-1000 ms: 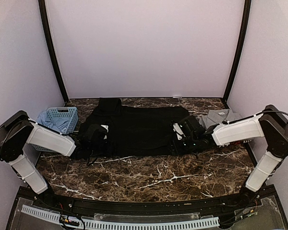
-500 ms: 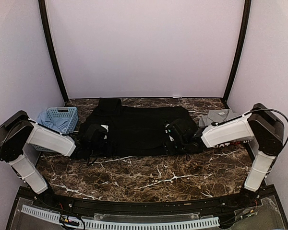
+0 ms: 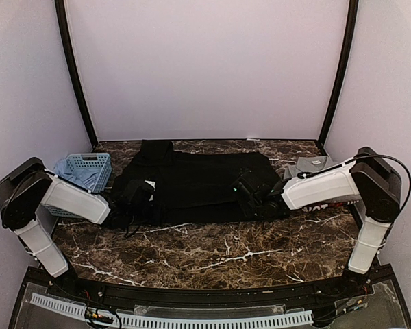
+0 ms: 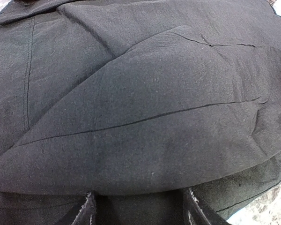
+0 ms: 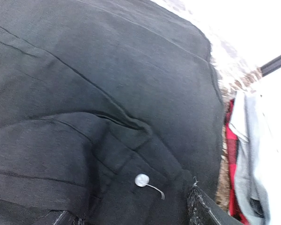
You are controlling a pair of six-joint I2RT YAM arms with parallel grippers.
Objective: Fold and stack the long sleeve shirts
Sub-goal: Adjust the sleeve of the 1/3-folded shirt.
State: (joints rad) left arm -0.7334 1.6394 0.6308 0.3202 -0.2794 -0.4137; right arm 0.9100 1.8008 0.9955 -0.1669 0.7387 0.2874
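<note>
The black shirt (image 3: 192, 179) lies spread across the middle of the table. My left gripper (image 3: 133, 195) rests on its left end. In the left wrist view its jaws (image 4: 140, 211) stand apart, and a broad fold of black cloth (image 4: 145, 122) covers the fingertips. My right gripper (image 3: 250, 188) sits low on the shirt's right part, jaws apart (image 5: 131, 216) over a cuff with a pale button (image 5: 141, 180). The grey shirt (image 3: 314, 164) lies at the right, with the red-edged one (image 5: 232, 154) beside it (image 5: 257, 154).
A light-blue lattice basket (image 3: 89, 168) with pale blue cloth in it stands at the back left. Dark marble table (image 3: 219, 250) runs along the front. Black frame posts (image 3: 75, 75) stand at both back corners.
My right gripper has shifted a little over the right part of the black shirt. The left gripper has stayed put.
</note>
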